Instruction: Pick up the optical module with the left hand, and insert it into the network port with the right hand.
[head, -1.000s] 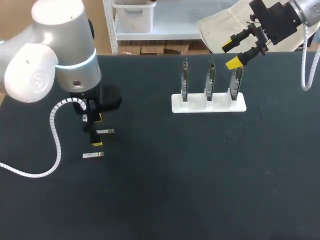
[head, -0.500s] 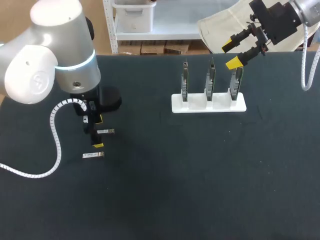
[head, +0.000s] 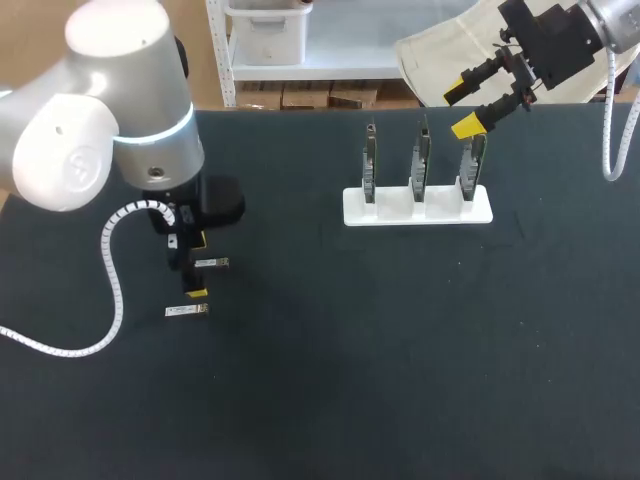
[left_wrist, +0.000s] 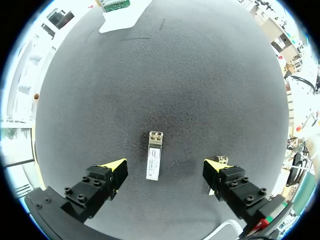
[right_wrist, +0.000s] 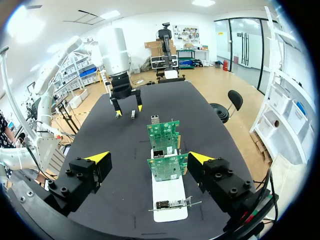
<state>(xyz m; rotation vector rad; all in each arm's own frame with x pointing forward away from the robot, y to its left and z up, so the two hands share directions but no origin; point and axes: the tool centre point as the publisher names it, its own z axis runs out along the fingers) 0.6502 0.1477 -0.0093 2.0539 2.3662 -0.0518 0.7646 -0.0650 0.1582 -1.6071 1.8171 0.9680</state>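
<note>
1. The left hand (left_wrist: 165, 165) hangs open low over the table (left_wrist: 200, 75). One finger stands on each side of the module (left_wrist: 154, 162), which lies flat and untouched, apparently lined up for a grasp across its long sides.
2. A second module (head: 187, 311) lies nearby.
3. The right hand (right_wrist: 149, 157) hovers open above the boards (right_wrist: 167, 165) in their holder (right_wrist: 170, 197), probably to be near the ports.

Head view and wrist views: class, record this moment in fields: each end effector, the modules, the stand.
left end effector: open, low over the table, straddling one module
optical module: flat on the table between its fingers, untouched
second module: flat on the table, beside that end effector
right end effector: open, empty, raised over the stand
stand: white base, three upright circuit boards
</note>
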